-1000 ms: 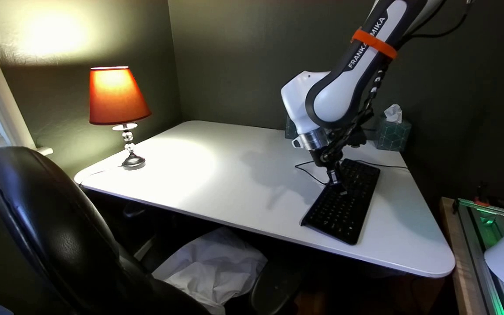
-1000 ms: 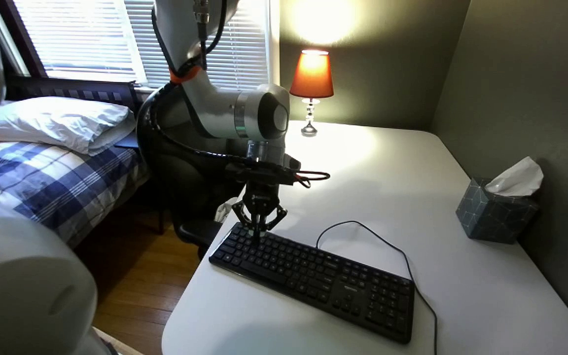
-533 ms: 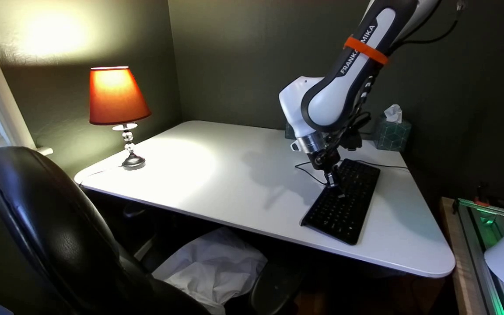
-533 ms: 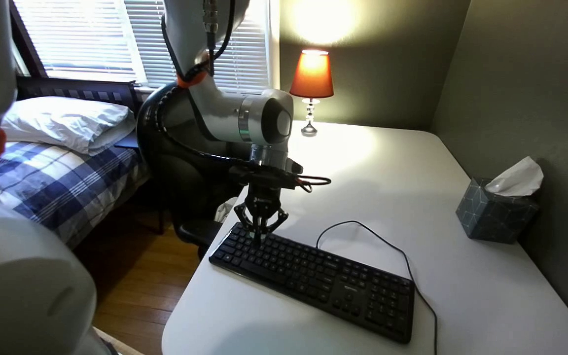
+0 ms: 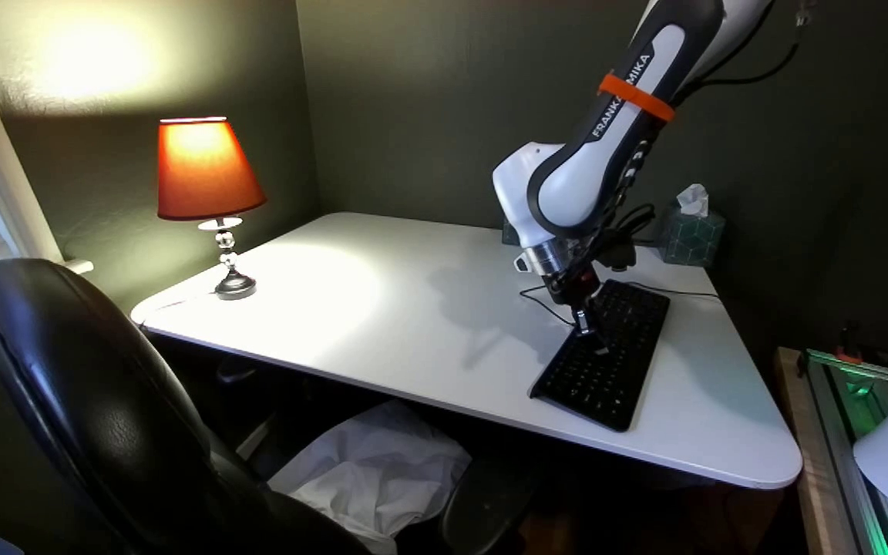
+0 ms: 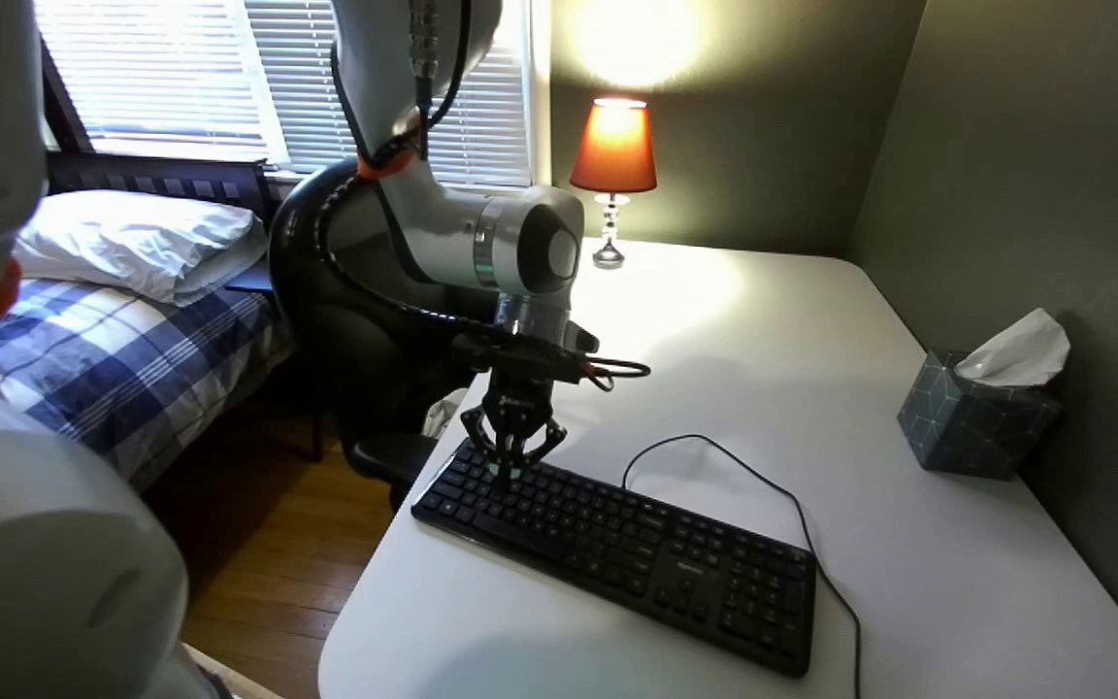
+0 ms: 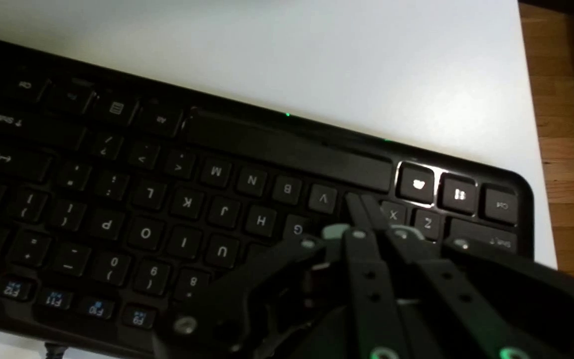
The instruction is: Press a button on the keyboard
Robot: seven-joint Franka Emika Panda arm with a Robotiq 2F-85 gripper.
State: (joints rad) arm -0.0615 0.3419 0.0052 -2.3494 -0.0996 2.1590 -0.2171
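The fingers [image 7: 358, 217], pressed together on nothing, point down over one end of the computer keyboard [image 6: 617, 553], by the V key [image 7: 323, 198]; contact is unclear. That end sits near the edge of the counter [image 6: 763, 320], which runs wide toward the table lamp [image 6: 615, 150].

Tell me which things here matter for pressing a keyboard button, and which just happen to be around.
Part of the job:
keyboard
tool, angled down at it

Just around:
red lamp
tissue box
black chair
white pillow
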